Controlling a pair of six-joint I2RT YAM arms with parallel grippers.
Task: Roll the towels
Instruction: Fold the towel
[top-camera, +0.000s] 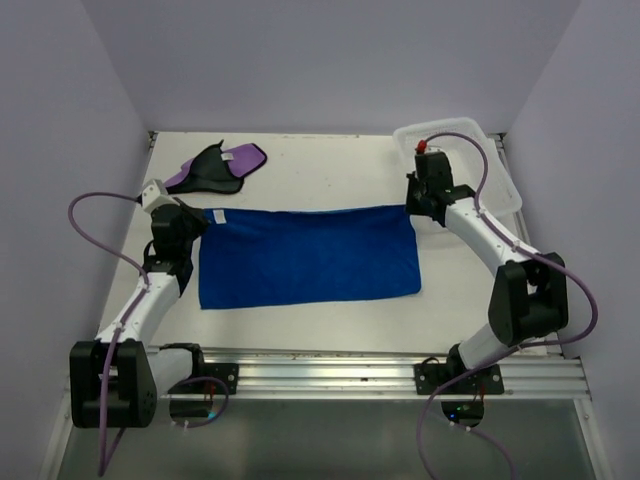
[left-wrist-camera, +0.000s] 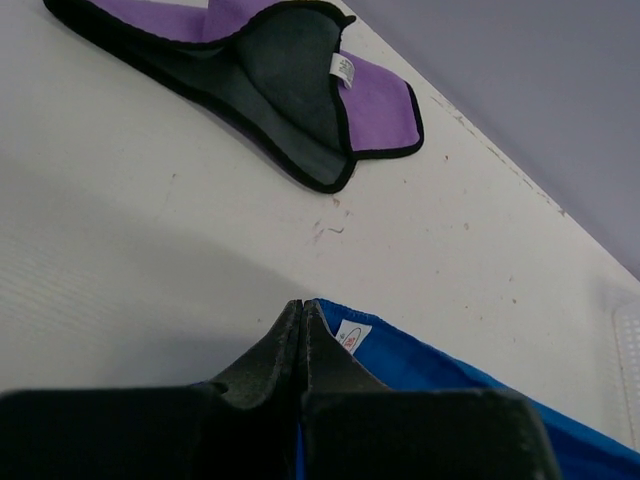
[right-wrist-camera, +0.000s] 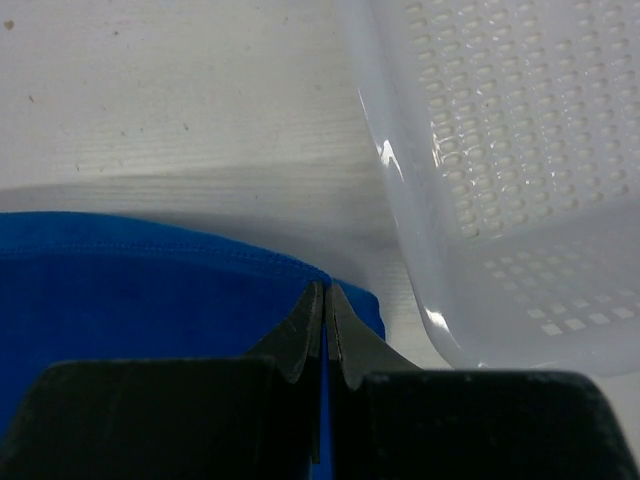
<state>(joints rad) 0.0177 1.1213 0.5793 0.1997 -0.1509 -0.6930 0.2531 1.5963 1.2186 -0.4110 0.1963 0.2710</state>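
Note:
The blue towel (top-camera: 308, 255) is spread out in the middle of the table, its far edge held up in the air. My left gripper (top-camera: 205, 215) is shut on its far left corner. In the left wrist view the gripper (left-wrist-camera: 302, 305) pinches a strip of blue cloth, and the blue towel (left-wrist-camera: 450, 380) with a small label runs off to the right. My right gripper (top-camera: 408, 207) is shut on the far right corner, with the blue towel (right-wrist-camera: 130, 300) caught between the closed gripper (right-wrist-camera: 326, 288). The purple towel (top-camera: 215, 165) lies crumpled at the far left, black side and white tag (left-wrist-camera: 343, 70) showing.
A white mesh basket (top-camera: 445, 125) stands at the far right corner, close beside my right gripper; its wall (right-wrist-camera: 520, 150) fills the right of that wrist view. Purple walls enclose the table on three sides. A metal rail runs along the near edge.

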